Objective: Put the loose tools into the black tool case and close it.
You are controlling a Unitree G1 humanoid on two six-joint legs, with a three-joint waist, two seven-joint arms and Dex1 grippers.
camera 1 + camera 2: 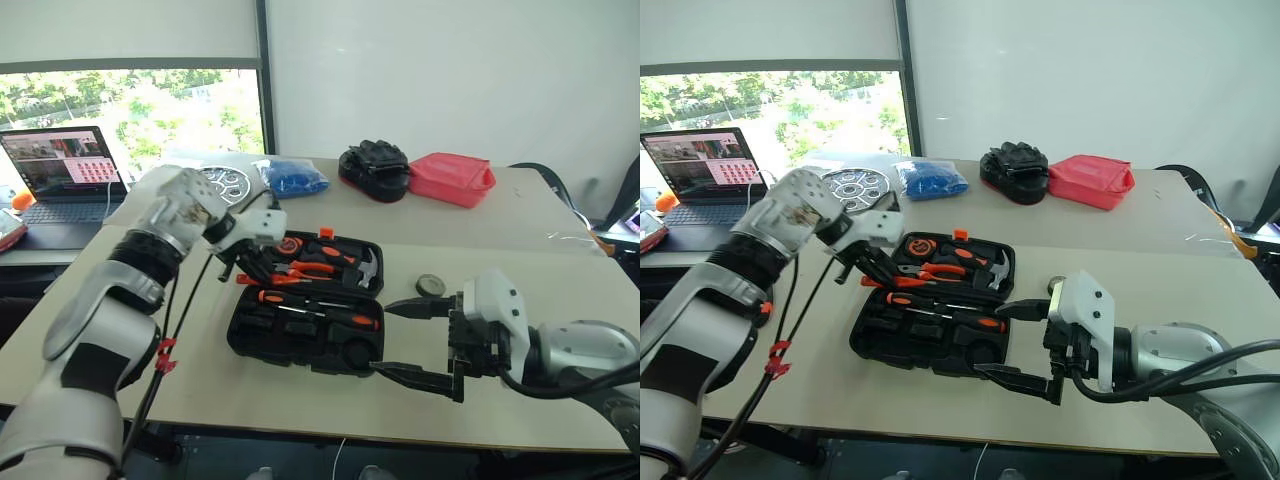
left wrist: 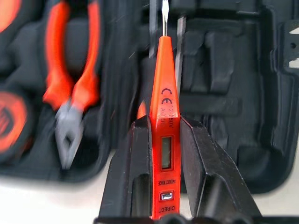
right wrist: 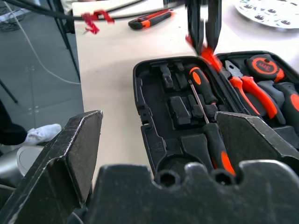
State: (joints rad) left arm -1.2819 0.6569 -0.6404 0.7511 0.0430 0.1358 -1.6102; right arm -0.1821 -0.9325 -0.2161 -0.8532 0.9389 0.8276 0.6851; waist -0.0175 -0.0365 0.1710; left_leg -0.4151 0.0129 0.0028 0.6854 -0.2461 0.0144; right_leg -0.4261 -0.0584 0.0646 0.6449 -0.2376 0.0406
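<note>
My left gripper clenched the tester, its length about level over the open case; right gripper gaped empty.

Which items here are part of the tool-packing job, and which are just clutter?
Job:
- case, open
- tester, held in left pincer
- tape measure, in case
- knife, on table
- screwdrivers, in case

Clutter:
- laptop
- metal tray
- blue bag
- black bundle
- red container
</note>
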